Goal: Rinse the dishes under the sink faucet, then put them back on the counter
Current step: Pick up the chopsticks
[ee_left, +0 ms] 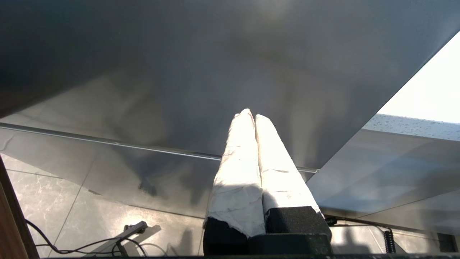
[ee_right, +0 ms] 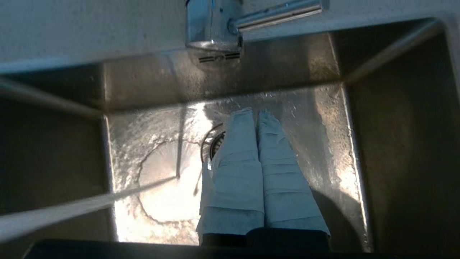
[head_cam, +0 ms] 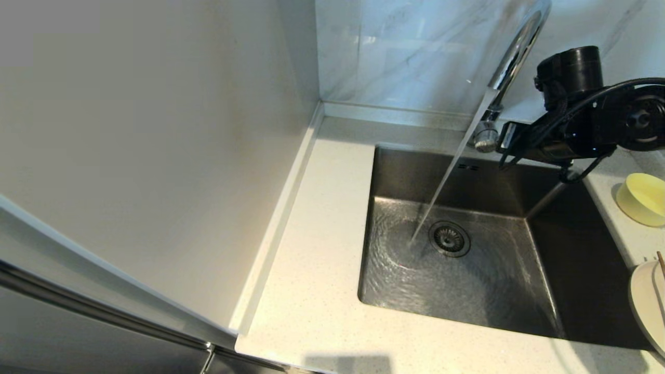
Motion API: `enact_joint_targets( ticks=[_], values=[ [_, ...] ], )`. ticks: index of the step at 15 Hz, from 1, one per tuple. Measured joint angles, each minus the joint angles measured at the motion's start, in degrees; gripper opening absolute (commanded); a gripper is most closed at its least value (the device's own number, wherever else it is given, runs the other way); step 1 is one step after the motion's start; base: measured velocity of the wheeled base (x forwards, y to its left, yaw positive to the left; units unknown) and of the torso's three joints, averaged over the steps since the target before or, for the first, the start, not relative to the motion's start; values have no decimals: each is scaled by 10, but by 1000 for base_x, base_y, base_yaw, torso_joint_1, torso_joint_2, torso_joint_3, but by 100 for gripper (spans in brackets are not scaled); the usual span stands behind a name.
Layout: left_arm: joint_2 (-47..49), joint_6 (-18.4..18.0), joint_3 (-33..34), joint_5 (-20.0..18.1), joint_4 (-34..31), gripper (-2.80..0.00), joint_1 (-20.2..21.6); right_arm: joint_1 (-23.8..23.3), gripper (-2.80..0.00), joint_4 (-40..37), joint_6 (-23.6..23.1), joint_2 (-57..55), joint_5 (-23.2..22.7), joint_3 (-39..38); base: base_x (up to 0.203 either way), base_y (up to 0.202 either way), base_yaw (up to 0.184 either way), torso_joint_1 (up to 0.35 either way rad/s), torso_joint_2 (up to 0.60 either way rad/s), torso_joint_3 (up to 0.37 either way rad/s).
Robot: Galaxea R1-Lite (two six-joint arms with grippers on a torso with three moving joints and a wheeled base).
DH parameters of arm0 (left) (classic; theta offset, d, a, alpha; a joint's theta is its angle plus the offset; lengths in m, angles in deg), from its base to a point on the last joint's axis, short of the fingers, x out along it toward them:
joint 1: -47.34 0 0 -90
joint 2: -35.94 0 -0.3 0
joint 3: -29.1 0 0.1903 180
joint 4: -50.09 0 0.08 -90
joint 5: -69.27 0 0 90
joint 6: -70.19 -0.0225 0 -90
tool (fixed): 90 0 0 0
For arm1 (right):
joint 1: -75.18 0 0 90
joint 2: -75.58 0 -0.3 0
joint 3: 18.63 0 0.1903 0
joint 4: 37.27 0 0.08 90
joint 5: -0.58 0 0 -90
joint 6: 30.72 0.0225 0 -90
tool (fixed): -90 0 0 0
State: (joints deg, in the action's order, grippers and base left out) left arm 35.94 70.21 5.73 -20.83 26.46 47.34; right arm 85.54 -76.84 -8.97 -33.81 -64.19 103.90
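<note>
Dishes waited on the counter (head_cam: pixel 311 270) at the sink's (head_cam: pixel 499 291) three o'clock, yellow bowl (head_cam: pixel 644 199) beyond plate (head_cam: pixel 647 306), while the faucet (head_cam: pixel 511 62) ran and the right gripper (ee_right: pixel 256 113), fingers pressed together, hovered over the basin; left gripper (ee_left: pixel 251 114) parked, likewise closed.

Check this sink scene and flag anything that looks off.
Water pours from the faucet into an empty sink. The bowl and plate sit unrinsed on the counter; the right end effector hangs shut and empty over the basin.
</note>
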Motion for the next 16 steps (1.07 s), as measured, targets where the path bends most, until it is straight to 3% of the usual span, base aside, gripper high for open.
enact_joint_targets(
  ticks=[16],
  values=[
    [0,0,0,0,0,-280,0,-63,-280,1,32,-102,-2,115,0,0,0,0,0,0]
  ],
)
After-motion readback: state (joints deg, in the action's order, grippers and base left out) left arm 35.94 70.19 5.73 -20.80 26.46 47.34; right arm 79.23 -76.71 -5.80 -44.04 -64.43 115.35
